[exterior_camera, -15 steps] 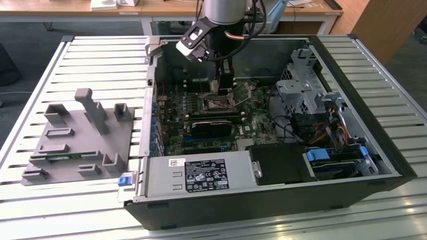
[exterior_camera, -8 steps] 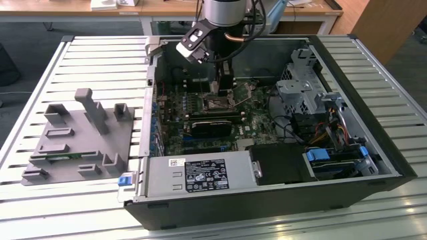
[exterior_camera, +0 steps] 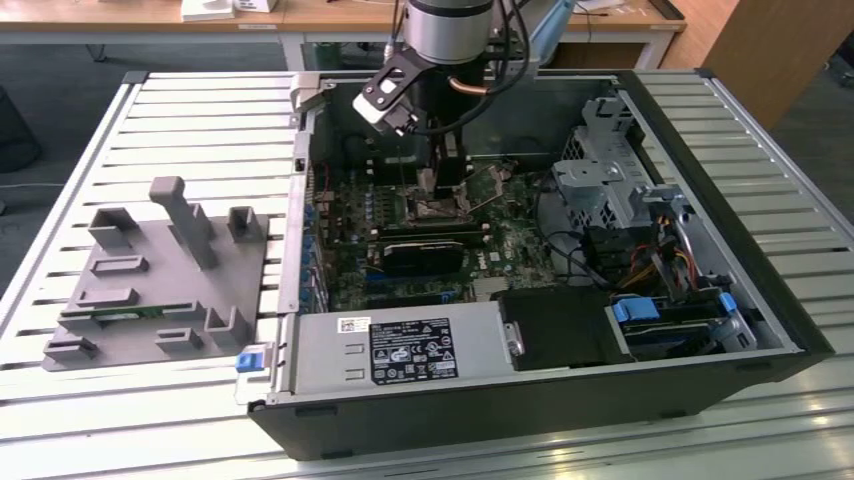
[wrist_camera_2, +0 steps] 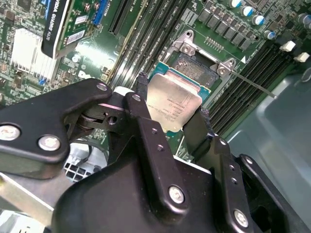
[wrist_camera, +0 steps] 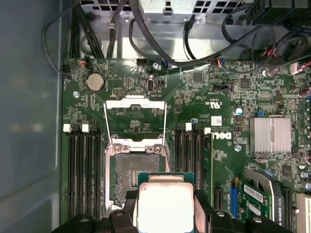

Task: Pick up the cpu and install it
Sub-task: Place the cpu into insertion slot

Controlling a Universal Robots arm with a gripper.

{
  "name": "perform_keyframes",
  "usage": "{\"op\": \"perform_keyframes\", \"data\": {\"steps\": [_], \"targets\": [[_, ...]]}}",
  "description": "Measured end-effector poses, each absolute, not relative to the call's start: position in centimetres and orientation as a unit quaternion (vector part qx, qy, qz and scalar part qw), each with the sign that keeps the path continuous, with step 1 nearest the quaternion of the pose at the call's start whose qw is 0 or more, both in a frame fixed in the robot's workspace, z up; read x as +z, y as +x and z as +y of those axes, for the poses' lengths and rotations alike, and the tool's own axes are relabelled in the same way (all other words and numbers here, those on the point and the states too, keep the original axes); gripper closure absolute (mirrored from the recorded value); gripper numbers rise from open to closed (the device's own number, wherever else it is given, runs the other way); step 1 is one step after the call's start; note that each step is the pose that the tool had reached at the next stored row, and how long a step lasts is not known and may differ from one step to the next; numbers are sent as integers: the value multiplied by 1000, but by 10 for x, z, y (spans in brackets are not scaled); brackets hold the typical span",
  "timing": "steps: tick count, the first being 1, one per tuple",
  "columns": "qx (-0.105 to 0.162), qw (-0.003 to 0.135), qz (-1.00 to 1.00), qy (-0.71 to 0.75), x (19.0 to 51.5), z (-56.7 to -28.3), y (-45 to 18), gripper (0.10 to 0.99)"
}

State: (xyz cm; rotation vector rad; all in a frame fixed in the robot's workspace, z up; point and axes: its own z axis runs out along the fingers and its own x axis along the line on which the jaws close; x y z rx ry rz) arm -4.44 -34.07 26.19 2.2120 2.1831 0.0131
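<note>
Gripper (wrist_camera_2: 173, 99) jaws clamped on the cpu (wrist_camera_2: 170, 109) by two edges, hovering partly over the open socket (wrist_camera: 130, 177), upper centre in the exterior view. We'd keep it level, line up the corners, lower without force.

Silver-topped cpu (wrist_camera_2: 173, 103), green motherboard (wrist_camera: 214, 160), black gripper (wrist_camera_2: 172, 119).
</note>
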Motion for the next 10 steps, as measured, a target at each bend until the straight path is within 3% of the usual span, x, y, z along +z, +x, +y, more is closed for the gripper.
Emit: {"op": "perform_keyframes", "data": {"steps": [10], "targets": [[5,17,703,711,257,-331,-44,545]]}}
